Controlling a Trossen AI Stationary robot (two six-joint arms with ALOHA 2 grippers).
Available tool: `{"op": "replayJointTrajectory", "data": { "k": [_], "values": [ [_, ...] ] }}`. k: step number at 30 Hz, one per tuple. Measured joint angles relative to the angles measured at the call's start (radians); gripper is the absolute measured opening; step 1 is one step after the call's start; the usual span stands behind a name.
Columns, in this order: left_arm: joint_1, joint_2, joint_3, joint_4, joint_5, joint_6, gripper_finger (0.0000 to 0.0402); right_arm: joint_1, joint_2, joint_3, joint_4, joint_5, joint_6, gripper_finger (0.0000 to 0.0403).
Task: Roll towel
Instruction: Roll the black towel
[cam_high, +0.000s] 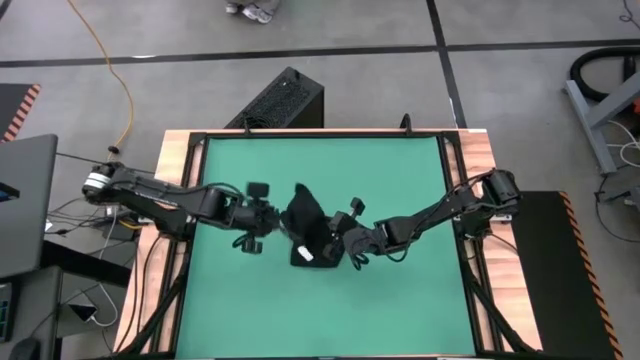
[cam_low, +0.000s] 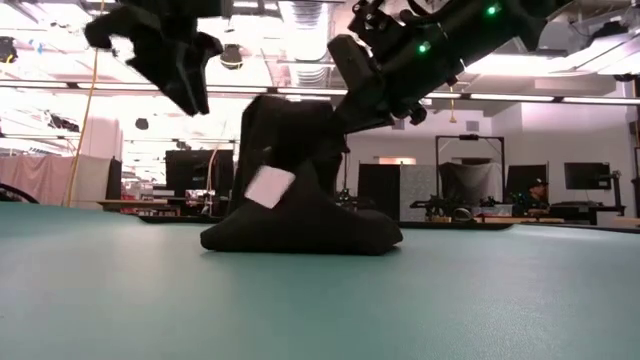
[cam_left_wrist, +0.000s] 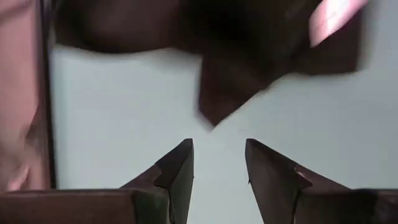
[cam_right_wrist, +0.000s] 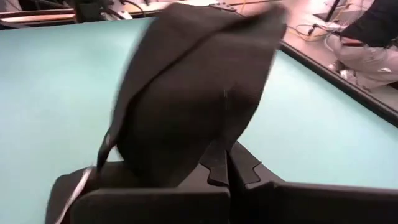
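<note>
- Green matting covers the bench (cam_high: 400, 300), a smooth flat sheet framed by black rails and pale wooden edging.
- Grey concrete floor surrounds it in the high view, crossed by dark lines, with a yellow cable (cam_high: 112, 75) snaking along the left side.
- Just beyond the far edge of the bench sits a black ribbed box (cam_high: 279, 100), hard and angular.
- Level with the bench top, the low view opens onto a large bright room with ceiling lights, dark monitors (cam_low: 187, 170) and desks in the distance; a seated person (cam_low: 537, 194) shows far off at the right.
- The towel (cam_high: 306, 232) is near the middle of the bench, a soft matte black cloth, bunched into a low mound on the mat with one part drawn up into a standing peak.
- A small white tag (cam_low: 269, 187) hangs on the side of the mound that faces the low view.
- The right pincer (cam_high: 345, 243) sits against the towel's right side, its fingers closed on the raised cloth, which drapes in limp folds over them in the right wrist view.
- The left pincer (cam_left_wrist: 217, 163) is just beside the towel's left side, above the mat, its two dark wedge-shaped fingers parted with a clear gap and nothing between them.
- In the left wrist view a pointed fold of the towel (cam_left_wrist: 217, 87) lies ahead of those fingers, apart from their tips.
</note>
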Motion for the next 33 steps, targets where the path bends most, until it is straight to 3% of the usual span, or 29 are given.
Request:
{"op": "replayJointTrajectory", "data": {
  "k": [3,5,10,12,13,16,26,33],
  "values": [
    [-0.068,-0.009,-0.050,0.252,0.028,0.165,0.0137,-0.003,0.000,0.000,-0.004,-0.007,0.000,0.0001],
    [-0.112,0.000,-0.104,0.369,-0.006,0.322,0.0137,-0.006,0.000,0.000,-0.003,-0.023,0.000,0.0001],
    [-0.149,0.056,-0.244,0.514,-0.141,0.762,0.0137,-0.013,0.000,0.000,-0.003,-0.061,0.000,0.0001],
    [-0.149,0.083,-0.278,0.557,-0.195,0.850,0.0137,-0.013,0.000,0.000,-0.001,-0.077,0.000,0.0001],
    [-0.144,0.096,-0.287,0.575,-0.232,0.827,0.0137,-0.012,0.000,0.000,-0.003,-0.078,0.000,0.0001],
    [-0.120,0.118,-0.277,0.621,-0.327,0.535,0.0137,-0.012,0.000,0.000,-0.004,-0.079,-0.002,0.0001],
    [-0.112,0.045,-0.272,0.585,-0.359,-0.141,0.0137,-0.018,0.000,0.000,-0.004,-0.079,-0.008,0.0002],
    [-0.141,0.068,-0.339,0.639,-0.351,-0.266,0.0137,-0.018,0.000,0.000,-0.004,-0.079,-0.008,0.0003]
  ]
}}
